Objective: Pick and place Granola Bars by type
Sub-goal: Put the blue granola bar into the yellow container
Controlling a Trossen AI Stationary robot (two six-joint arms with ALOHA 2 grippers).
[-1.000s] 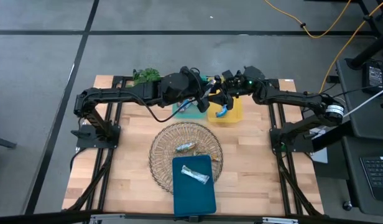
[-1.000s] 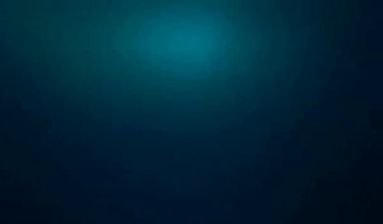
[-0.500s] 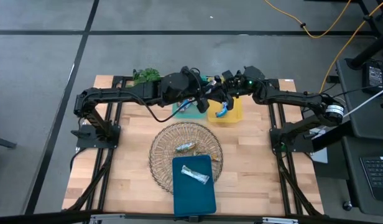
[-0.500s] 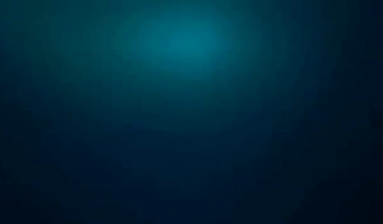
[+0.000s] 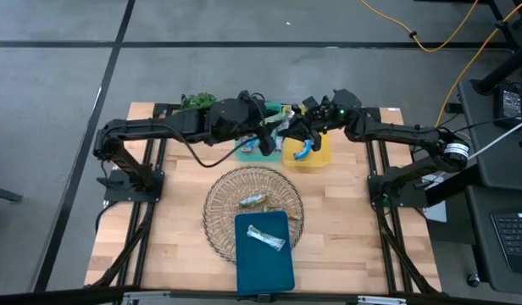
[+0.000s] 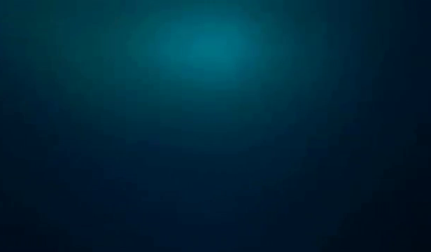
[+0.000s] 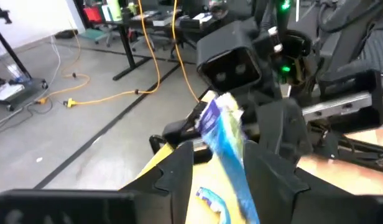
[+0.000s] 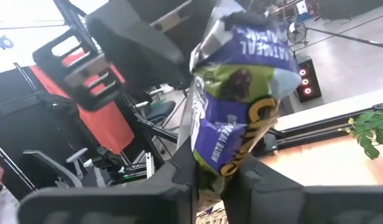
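Note:
A granola bar in a blue and purple wrapper (image 8: pixel 238 118) is held in the air over the far middle of the table, and my right gripper (image 5: pixel 291 134) is shut on it. My left gripper (image 7: pixel 219 171) is open just to its left. Its fingers stand on either side of the bar's other end (image 7: pixel 232 155); whether they touch it I cannot tell. A second blue bar (image 5: pixel 304 151) lies in the yellow tray (image 5: pixel 319 157). A brownish bar (image 5: pixel 252 201) lies in the wire basket (image 5: pixel 219 212). A silvery bar (image 5: pixel 265 239) lies on the dark blue tray (image 5: pixel 265 271). My right gripper pinches one end of the blue and purple bar (image 8: pixel 216 165) between its two fingers (image 8: pixel 185 180). The rest of the bar sticks out beyond the fingertips toward my left gripper. The bar is lifted clear of the trays.
A green tray (image 5: pixel 251 152) lies beside the yellow one, under my left gripper. A leafy green plant (image 5: pixel 198 103) stands at the far left. The dark blue tray overlaps the basket's near rim. The low view shows only darkness.
My left gripper has drawn back a little toward the table's left edge, away from my right gripper. The bar has stayed with my right gripper, which has kept its place.

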